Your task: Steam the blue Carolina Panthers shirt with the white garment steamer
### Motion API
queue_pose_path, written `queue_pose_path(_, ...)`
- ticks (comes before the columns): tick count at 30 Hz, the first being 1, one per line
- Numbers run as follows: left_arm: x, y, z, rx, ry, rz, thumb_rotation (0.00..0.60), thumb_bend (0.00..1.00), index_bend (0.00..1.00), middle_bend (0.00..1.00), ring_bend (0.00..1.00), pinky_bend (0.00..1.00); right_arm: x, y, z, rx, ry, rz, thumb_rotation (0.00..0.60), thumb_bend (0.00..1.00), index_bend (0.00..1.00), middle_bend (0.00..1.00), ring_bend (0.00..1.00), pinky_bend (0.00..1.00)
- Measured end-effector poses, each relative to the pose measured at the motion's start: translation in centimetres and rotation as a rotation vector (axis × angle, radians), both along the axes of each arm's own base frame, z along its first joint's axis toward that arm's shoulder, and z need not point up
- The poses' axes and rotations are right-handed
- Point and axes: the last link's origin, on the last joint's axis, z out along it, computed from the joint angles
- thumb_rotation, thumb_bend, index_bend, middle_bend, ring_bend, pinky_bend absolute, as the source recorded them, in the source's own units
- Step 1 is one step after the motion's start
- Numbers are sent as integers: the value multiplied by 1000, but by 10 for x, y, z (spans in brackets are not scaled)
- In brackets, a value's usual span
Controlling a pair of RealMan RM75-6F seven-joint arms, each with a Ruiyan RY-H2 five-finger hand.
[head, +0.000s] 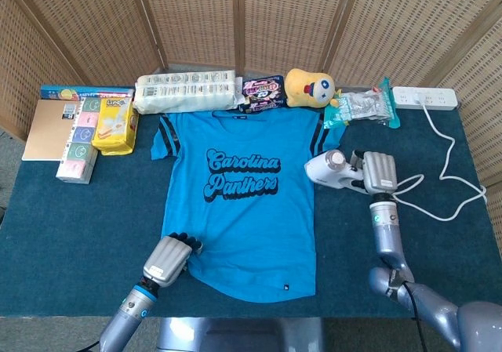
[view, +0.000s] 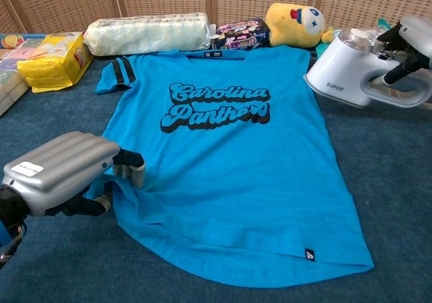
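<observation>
The blue Carolina Panthers shirt (head: 243, 203) lies flat, front up, in the middle of the table, collar toward the far edge and hem toward the robot, its dark script lettering readable across the chest. The white garment steamer (head: 331, 169) is held in the air just beside the shirt's right edge, near the striped sleeve, and the right hand (head: 378, 172) is wrapped around its handle, fingers threaded through the loop as the chest view shows. A white cord (head: 449, 164) runs from that side across the table up to a white power strip (head: 424, 97) at the far right corner. The left hand (head: 169, 259) rests at the shirt's lower left corner, its dark fingertips (view: 129, 162) pinching the side edge of the fabric, which bunches a little there; it holds the cloth slightly up rather than pressing it down. The table (head: 78, 234) is covered in a dark teal carpet-like cloth. Along its far edge sit a long pack of tissue rolls (head: 185, 91), a dark snack packet (head: 262, 92), a yellow plush toy (head: 311, 87) and a clear teal-edged bag (head: 360, 105); to the left are a yellow pack (head: 114, 125), a stack of pastel boxes (head: 81, 142) and a tan book (head: 49, 128). Behind everything stands a folding screen (head: 251, 23) of woven wicker panels
</observation>
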Motion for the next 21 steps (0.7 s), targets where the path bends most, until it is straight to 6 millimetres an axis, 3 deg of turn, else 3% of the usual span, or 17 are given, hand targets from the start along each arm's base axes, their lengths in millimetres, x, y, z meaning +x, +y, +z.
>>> queue_pose_path(11, 0, -1, 1, -13, 17, 0, 600, 604, 469, 494, 420, 472, 49, 49, -14, 112, 58, 136, 600, 308, 758, 751, 754, 692)
queue_pose_path(21, 4, -1, 1, -22, 32, -3, 600, 603, 469, 493, 420, 465, 79, 71, -39, 193, 109, 248, 600, 307, 758, 748, 754, 688)
